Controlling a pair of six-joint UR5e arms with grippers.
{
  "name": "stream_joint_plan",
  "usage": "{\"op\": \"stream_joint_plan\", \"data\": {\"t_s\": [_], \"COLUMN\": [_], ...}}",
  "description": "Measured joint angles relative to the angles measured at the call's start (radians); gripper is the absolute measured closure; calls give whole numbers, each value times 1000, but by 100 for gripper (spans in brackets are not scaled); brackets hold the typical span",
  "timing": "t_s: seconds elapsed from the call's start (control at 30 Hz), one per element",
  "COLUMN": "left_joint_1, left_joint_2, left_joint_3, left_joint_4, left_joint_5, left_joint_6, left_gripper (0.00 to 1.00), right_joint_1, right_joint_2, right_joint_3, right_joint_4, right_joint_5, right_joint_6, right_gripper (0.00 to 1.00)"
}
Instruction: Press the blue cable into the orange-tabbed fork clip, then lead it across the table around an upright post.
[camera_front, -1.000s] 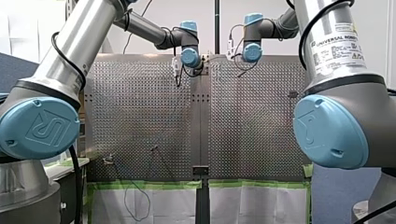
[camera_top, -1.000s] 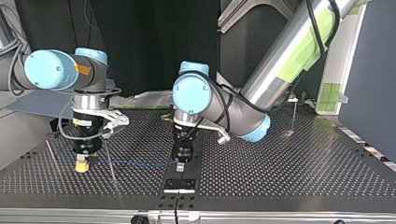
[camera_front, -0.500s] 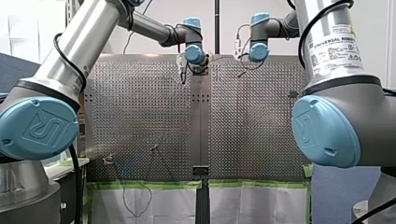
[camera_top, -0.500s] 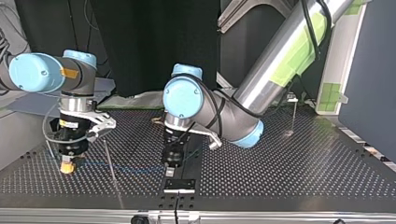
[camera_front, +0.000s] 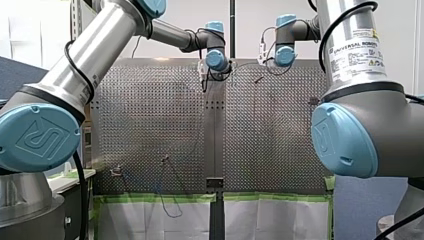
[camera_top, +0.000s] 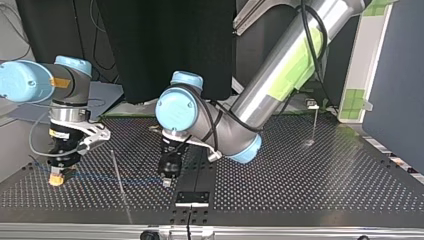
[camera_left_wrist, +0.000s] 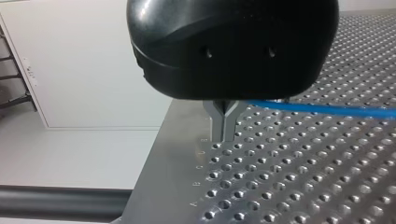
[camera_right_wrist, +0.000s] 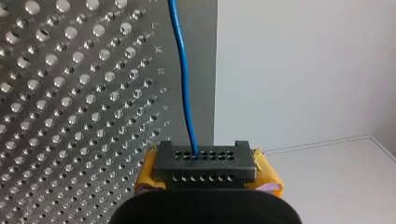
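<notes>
**Tabletop** (camera_top: 310, 190): perforated metal, two panels joined by a centre seam.

**Blue cable** (camera_top: 95, 175): one length, strung low over the tabletop between the two grippers. It runs along the edge nearest the top view's camera, from beside the seam toward that view's left corner. It is held at both ends of this span and is not around any post.

**My left gripper** (camera_left_wrist: 225, 133): black body with metal fingers (camera_left_wrist: 219, 126) drawn together to a narrow stem. The blue cable (camera_left_wrist: 327, 109) comes out sideways from where they meet. In the top view it (camera_top: 166, 182) hangs tip-down just beside the seam.

**My right gripper** (camera_top: 56, 179): yellow pads (camera_right_wrist: 268, 173) closed on a black slotted block. The blue cable (camera_right_wrist: 184, 88) leads straight ahead from that block. It stands tip-down near the tabletop's corner at the top view's left.

**Upright post** (camera_top: 314, 122): thin, on a small base near the far corner at the top view's right, well apart from the cable.

**Thin grey rod** (camera_top: 120, 180): between the two grippers in the top view. I cannot tell whether the cable touches it.

**Black bracket** (camera_top: 191, 198): on the seam at the near edge, just beside my left gripper.
</notes>
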Motion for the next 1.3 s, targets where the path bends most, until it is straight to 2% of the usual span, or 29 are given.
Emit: {"op": "stream_joint_plan", "data": {"t_s": [0.33,0.57,0.83,0.97,1.3], "left_joint_1": [9,9,7,4,0], "left_joint_2": [-7,-52,-64,-88,-129], "left_joint_3": [13,47,62,69,76], "left_joint_4": [-1,-26,-27,-28,-23], "left_joint_5": [10,22,27,35,36], "left_joint_6": [-16,-22,-28,-29,-31], "left_gripper": [100,100,100,100,100], "right_joint_1": [-31,-49,-62,-69,-71], "right_joint_2": [7,23,67,90,141], "right_joint_3": [3,3,4,4,4], "right_joint_4": [4,5,5,5,4], "right_joint_5": [-7,-17,-45,-54,-69], "right_joint_6": [0,1,15,19,24], "right_gripper": [100,100,100,100,100]}}
